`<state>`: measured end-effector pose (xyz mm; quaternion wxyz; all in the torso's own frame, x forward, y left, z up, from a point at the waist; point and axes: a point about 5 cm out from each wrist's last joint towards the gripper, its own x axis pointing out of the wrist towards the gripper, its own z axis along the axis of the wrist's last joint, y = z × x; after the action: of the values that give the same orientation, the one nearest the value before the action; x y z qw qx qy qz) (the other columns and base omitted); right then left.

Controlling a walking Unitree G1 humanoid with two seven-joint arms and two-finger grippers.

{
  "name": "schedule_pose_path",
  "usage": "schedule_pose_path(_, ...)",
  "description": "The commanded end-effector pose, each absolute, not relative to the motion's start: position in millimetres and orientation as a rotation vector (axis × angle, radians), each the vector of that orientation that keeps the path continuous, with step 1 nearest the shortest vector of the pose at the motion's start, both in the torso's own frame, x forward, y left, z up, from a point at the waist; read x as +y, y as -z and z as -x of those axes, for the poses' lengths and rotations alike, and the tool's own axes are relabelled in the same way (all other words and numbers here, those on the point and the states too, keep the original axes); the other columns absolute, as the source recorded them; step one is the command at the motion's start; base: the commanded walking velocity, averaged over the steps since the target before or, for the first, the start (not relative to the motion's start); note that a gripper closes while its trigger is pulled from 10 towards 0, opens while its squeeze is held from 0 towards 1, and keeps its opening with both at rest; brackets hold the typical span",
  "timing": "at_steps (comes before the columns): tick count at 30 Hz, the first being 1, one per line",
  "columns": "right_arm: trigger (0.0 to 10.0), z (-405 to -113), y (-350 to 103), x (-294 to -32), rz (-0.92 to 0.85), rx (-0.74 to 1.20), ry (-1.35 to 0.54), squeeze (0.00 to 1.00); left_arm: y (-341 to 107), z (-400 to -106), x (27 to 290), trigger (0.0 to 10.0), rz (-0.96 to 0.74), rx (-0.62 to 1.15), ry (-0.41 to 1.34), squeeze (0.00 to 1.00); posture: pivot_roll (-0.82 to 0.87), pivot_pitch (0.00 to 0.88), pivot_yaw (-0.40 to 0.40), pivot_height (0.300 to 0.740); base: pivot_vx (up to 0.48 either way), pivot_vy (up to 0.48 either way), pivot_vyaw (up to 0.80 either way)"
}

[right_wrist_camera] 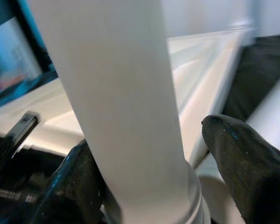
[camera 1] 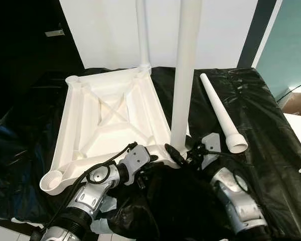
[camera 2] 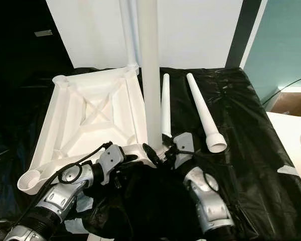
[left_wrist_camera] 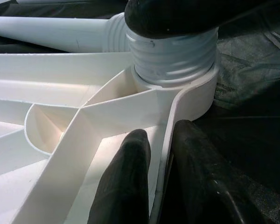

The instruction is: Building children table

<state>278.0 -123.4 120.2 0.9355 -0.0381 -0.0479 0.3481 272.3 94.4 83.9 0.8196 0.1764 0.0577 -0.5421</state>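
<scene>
Roughly half built, judging by the corners.

Upside down on the black sheet (camera 1: 271, 150): white table panel (camera 1: 110, 115), ribs facing up. At its far right corner, first leg (camera 1: 143, 30) already standing upright in its socket. At the near right corner, second leg (camera 1: 185, 75) upright too, foot seated in the corner socket (left_wrist_camera: 196, 93). Several turns of thread (left_wrist_camera: 172, 60) showing above the socket's lip in the left wrist view, so probably not yet wound fully home.

Right gripper (camera 1: 179, 152) low at the foot of that second leg, fingers (right_wrist_camera: 242, 158) apart on either side of it: one against the leg, the other with a sliver of gap, so straddling rather than squeezing. Left gripper (left_wrist_camera: 161, 158) just beside the same corner, fingers closed on the panel's thin rim wall (left_wrist_camera: 165, 140), one inside and one outside, apparently steadying the panel against turning.

Still to do: two loose legs, third leg (camera 2: 165, 105) and fourth leg (camera 2: 203, 113), lying side by side on the sheet to the right of the panel, wide threaded ends toward the robot. Two sockets unfilled on the panel's left side, far left socket (camera 1: 75, 80) and near left socket (camera 1: 52, 181).

Left after finishing this leg, by that reckoning: both remaining legs to be fitted, then the whole table turned onto its feet.
</scene>
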Motion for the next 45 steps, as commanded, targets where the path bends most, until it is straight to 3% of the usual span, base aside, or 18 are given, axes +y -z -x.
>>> schedule_pose_path(1,10.0,-285.6,-119.1,-145.2,0.098,-0.063,-0.682,0.0,-57.0,-252.9,102.6,10.0,-0.402,0.275,1.263,0.0,0.05,0.0,0.067,0.74,0.0,0.0,0.0)
schedule_pose_path(12,10.0,-302.0,-131.0,-154.6,0.267,0.027,-1.025,0.0,-54.3,-249.4,100.8,10.0,-0.41,0.282,1.276,0.0,0.07,0.0,0.067,0.74,0.0,0.0,0.0)
schedule_pose_path(13,0.0,-303.2,-131.5,-155.8,0.269,0.039,-1.05,0.0,-54.2,-249.2,100.9,10.0,-0.411,0.282,1.277,0.0,0.07,0.0,0.066,0.74,0.0,0.0,0.0)
schedule_pose_path(22,0.0,-306.8,-129.4,-163.3,0.249,0.093,-1.106,0.0,-55.4,-249.7,101.8,10.0,-0.419,0.28,1.272,0.0,0.08,0.0,0.063,0.74,0.0,0.0,0.0)
schedule_pose_path(26,0.0,-300.2,-123.6,-155.7,0.136,0.001,-0.92,0.0,-55.7,-249.7,101.8,10.0,-0.42,0.277,1.269,0.0,0.08,0.0,0.055,0.74,0.0,0.0,0.0)
schedule_pose_path(27,0.0,-286.0,-118.0,-148.7,0.097,-0.082,-0.731,0.0,-56.0,-249.6,100.6,10.0,-0.417,0.274,1.268,0.0,0.09,0.0,0.051,0.74,0.0,0.0,0.0)
schedule_pose_path(31,0.0,-279.7,-116.4,-147.3,0.085,-0.108,-0.665,0.0,-56.1,-249.6,100.2,10.0,-0.415,0.273,1.267,0.0,0.09,0.0,0.051,0.74,0.0,0.0,0.0)
schedule_pose_path(34,0.0,-271.0,-106.6,-158.8,0.11,-0.145,-0.35,0.0,-56.5,-249.0,100.5,10.0,-0.414,0.273,1.269,0.0,0.09,0.0,0.052,0.74,0.0,0.0,0.0)
schedule_pose_path(39,0.0,-271.9,-104.2,-157.6,0.088,-0.141,-0.234,0.0,-55.7,-248.3,100.5,10.0,-0.414,0.278,1.277,0.0,0.08,0.0,0.056,0.74,0.0,0.0,0.0)
schedule_pose_path(40,4.9,-269.3,-102.8,-149.7,0.079,-0.131,-0.26,0.0,-55.4,-248.1,100.0,10.0,-0.415,0.279,1.28,0.0,0.08,0.0,0.056,0.74,0.0,0.0,0.0)
schedule_pose_path(43,4.9,-267.1,-101.5,-141.5,0.073,-0.119,-0.296,0.0,-55.5,-248.7,99.2,10.0,-0.418,0.278,1.283,0.0,0.07,0.0,0.063,0.74,0.0,0.0,0.0)
schedule_pose_path(44,10.0,-269.1,-102.0,-141.0,0.067,-0.115,-0.322,0.0,-55.9,-249.6,98.6,10.0,-0.419,0.276,1.283,0.0,0.07,0.0,0.063,0.74,0.0,0.0,0.0)
schedule_pose_path(45,10.0,-269.1,-102.0,-141.0,0.067,-0.115,-0.322,0.0,-55.9,-249.6,98.6,10.0,-0.419,0.276,1.283,0.0,0.07,0.0,0.063,0.74,0.0,0.0,0.0)
